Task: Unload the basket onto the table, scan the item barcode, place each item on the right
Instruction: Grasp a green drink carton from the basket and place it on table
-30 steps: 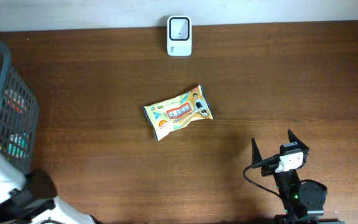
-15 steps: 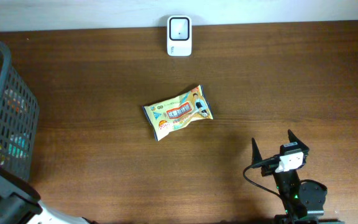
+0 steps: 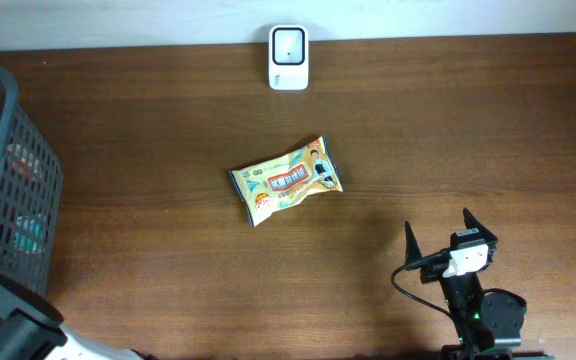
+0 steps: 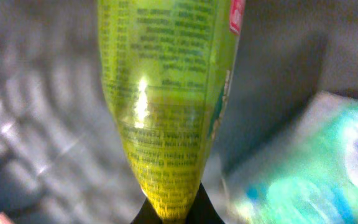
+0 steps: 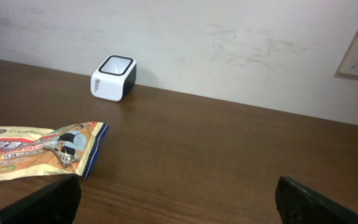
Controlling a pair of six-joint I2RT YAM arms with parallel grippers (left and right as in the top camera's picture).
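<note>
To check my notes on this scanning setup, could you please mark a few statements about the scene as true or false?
1. The snack packet lies on the table, apart from the scanner. True.
2. The right gripper holds the snack packet. False: it is open, empty and apart from the packet.
3. The left gripper is shut on a yellow-green packet. True.
4. The scanner sits inside the basket. False: it stands at the table's far edge; the basket is at the left.

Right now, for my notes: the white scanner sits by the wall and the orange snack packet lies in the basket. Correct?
No: the orange snack packet lies on the table, outside the basket (overhead view); the white scanner sits by the wall.
</note>
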